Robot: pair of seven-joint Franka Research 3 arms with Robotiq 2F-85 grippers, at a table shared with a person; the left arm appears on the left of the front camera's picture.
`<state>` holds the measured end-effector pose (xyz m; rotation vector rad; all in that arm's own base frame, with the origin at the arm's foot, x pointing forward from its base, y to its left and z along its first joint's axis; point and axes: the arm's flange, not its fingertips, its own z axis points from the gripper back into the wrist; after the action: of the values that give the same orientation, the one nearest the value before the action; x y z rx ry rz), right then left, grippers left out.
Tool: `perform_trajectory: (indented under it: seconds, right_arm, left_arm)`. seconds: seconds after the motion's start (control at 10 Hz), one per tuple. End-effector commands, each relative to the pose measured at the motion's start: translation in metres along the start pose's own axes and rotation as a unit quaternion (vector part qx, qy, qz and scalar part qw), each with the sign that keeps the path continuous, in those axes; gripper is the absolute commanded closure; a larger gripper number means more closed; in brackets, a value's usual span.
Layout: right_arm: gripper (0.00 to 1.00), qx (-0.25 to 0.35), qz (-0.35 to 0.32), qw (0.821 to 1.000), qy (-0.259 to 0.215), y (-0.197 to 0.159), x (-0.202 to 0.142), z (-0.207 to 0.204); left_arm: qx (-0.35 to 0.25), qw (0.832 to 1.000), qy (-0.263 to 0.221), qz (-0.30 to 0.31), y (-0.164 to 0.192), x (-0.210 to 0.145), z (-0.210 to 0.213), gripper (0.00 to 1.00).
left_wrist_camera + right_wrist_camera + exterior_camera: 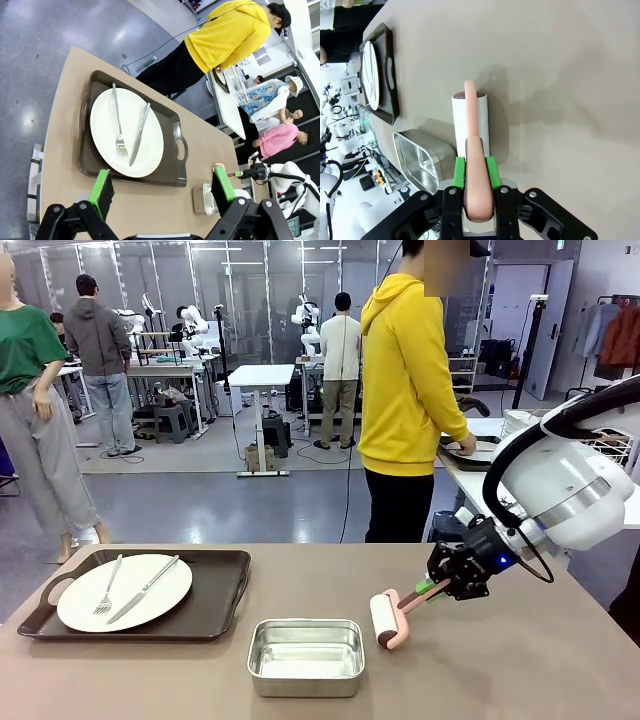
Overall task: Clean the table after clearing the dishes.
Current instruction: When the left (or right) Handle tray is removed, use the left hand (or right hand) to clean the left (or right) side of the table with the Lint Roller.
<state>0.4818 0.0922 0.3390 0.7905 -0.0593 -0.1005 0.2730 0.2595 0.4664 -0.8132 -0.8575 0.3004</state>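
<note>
The wide, matte taupe-brown surface [520,680] carries 3 things, placed here from the shiny rectangular steel pan [306,650] that stands near its near edge at the middle. A person in a yellow hoodie [405,380] stands beyond the far edge, behind and to the right of the pan, turned toward a white side table.

The dark brown rectangular handled tray [225,590] lies just left of the pan and a little farther back, not touching it. In the tray sits 1 round white plate [80,608]. On the plate lie a silver knife [143,591] and a silver fork [108,587], side by side, the fork on the side away from the pan.

The pan holds nothing; its polished bottom reflects light.

Just right of the pan is a lint roller with a white roll and a pink handle [385,618], close to the pan's right rim, its roll seeming to rest on the surface. The right pincer [430,589] is clamped narrow on the pink handle, green pads on either side of it, farther right of the pan.

In the left wrist view the left pincer [162,186] hangs above the surface with its fingers spread wide and nothing between them, the tray beyond.
</note>
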Motion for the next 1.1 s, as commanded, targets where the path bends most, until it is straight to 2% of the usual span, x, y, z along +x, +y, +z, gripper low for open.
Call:
perform_trajectory:
  seconds: [0.0,0.2,0.5,1.0]
  right_arm:
    - [0.79,-0.015,0.033,0.999,-0.015,-0.029,-0.011,0.001]
    - [0.79,-0.011,0.041,0.999,-0.025,-0.058,-0.023,0.016]
    - [0.79,-0.030,0.055,0.996,-0.062,-0.083,-0.021,0.045]
    - [0.79,-0.088,0.032,0.993,-0.066,-0.119,-0.017,0.090]
  left_arm:
    - [-0.013,1.000,-0.006,-0.004,0.001,0.001,0.002,0.00]
    - [-0.013,1.000,-0.006,-0.004,0.001,0.001,0.002,0.00]
    - [-0.013,1.000,-0.006,-0.004,0.001,0.001,0.002,0.00]
    - [-0.013,1.000,-0.006,-0.004,0.001,0.001,0.002,0.00]
